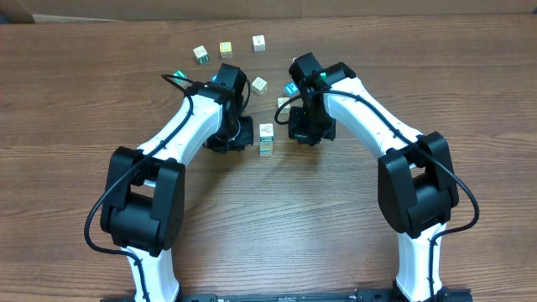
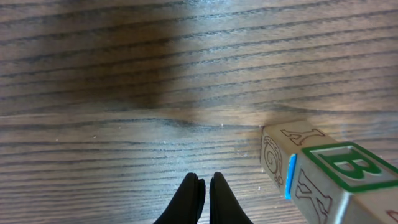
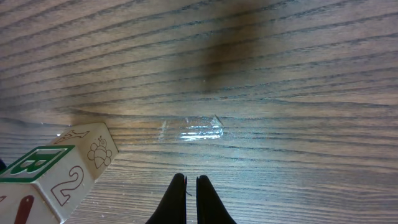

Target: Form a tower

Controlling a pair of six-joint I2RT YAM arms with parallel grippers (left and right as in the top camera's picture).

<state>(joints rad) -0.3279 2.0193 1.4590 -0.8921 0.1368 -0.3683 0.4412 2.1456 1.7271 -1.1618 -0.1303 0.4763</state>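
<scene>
The narrow tower of pale wooden letter cubes (image 1: pixel 266 139) stands on the brown, streaky-grained wooden table (image 1: pixel 84 101), between the two arms. Its height is hard to judge from above, and each wrist view cuts it off at the frame edge (a green-framed B shows on it). The black left pincer (image 2: pixel 205 183) is closed on nothing, just beside the tower. The black right pincer (image 3: pixel 191 182) is likewise closed and empty. Small loose cubes (image 1: pixel 226 49) lie beyond, one partly hidden by the right arm.
</scene>
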